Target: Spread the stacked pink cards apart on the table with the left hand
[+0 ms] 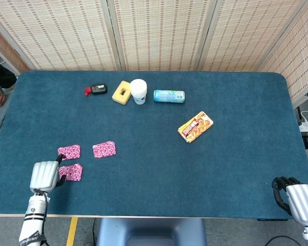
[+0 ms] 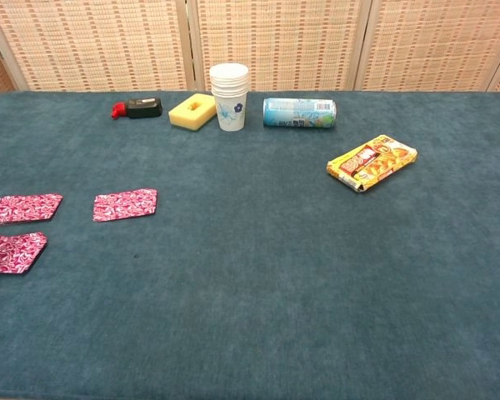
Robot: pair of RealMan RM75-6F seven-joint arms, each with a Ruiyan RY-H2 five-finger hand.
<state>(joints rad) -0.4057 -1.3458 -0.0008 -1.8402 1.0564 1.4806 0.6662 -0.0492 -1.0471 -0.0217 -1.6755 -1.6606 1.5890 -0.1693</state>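
Lying flat and apart on the blue worktop [image 1: 236, 169]: three pink cards, near the front-left corner. Far-left card [image 1: 69, 151] and middle card [image 1: 103, 149] sit side by side with a gap between them; third card [image 1: 71, 172] sits just in front of the far-left one, not overlapping it.

Left robot hand [image 1: 45, 177] is at the worktop's front-left edge, back of hand up, holding nothing; dark fingertips show by the two left cards, can't tell if touching. Right robot hand [image 1: 296, 199] is off the front-right corner, fingers curled in, empty.

Back row, left to right: black-and-red small device [image 1: 96, 89], yellow sponge [image 1: 121, 92], paper cup stack [image 1: 138, 91], teal can on its side [image 1: 169, 96]. Yellow snack packet [image 1: 195, 126] lies right of centre.
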